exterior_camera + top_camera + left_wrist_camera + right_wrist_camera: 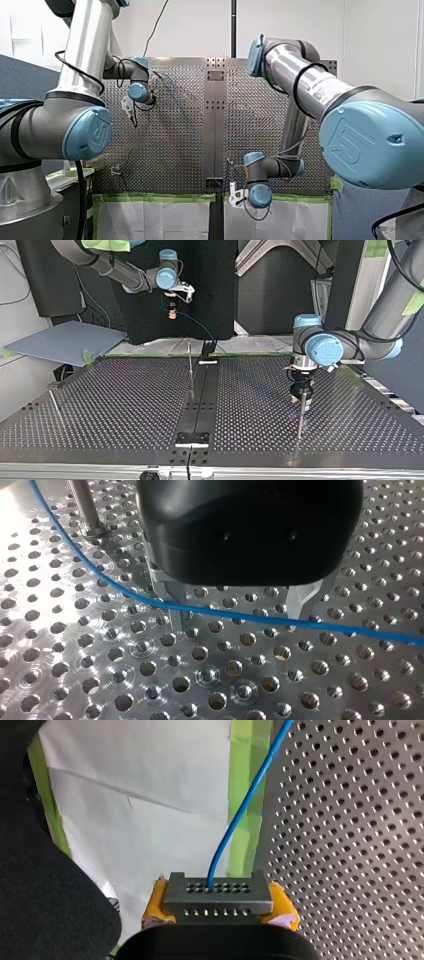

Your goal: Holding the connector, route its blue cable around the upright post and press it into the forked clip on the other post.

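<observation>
- My right end effector (219, 910) is clamped on the grey connector (218, 892), with its yellow pads (156, 904) pressed against both ends
- The blue cable (250, 795) leaves the connector's holed face and runs over the green tape (245, 835) at the edge of the perforated bench (350, 845)
- My left end effector (235, 607) hangs low over the bench, its metal fingers (167, 602) spread wide and gripping nothing
- The cable crosses just in front of both fingers; I cannot tell whether it touches them
- An upright post (82, 502) stands beside that end effector, and the cable passes near its foot
</observation>
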Controlling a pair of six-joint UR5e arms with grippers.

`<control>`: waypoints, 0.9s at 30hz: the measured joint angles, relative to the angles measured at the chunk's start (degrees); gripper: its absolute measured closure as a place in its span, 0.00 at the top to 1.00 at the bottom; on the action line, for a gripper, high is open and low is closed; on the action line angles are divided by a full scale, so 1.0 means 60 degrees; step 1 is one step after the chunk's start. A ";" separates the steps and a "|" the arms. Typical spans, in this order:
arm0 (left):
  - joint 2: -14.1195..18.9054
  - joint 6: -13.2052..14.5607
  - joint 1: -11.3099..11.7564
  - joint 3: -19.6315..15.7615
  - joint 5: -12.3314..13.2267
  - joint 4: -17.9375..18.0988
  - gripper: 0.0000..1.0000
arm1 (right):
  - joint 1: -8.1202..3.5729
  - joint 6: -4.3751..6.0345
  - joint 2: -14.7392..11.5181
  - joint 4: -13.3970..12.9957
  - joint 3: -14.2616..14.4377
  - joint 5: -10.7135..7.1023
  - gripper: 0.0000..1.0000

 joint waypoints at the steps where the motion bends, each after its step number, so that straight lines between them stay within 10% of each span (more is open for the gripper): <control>1: 0.0000 0.0000 0.0000 0.0000 0.0000 -0.0001 0.98 | -0.0032 -0.0013 -0.0073 0.0001 0.0072 -0.0010 0.02; 27: 0.0000 0.0029 0.0011 0.0000 -0.0146 -0.0145 0.98 | -0.0454 -0.0475 -0.2199 -0.0684 0.0878 -0.0665 0.02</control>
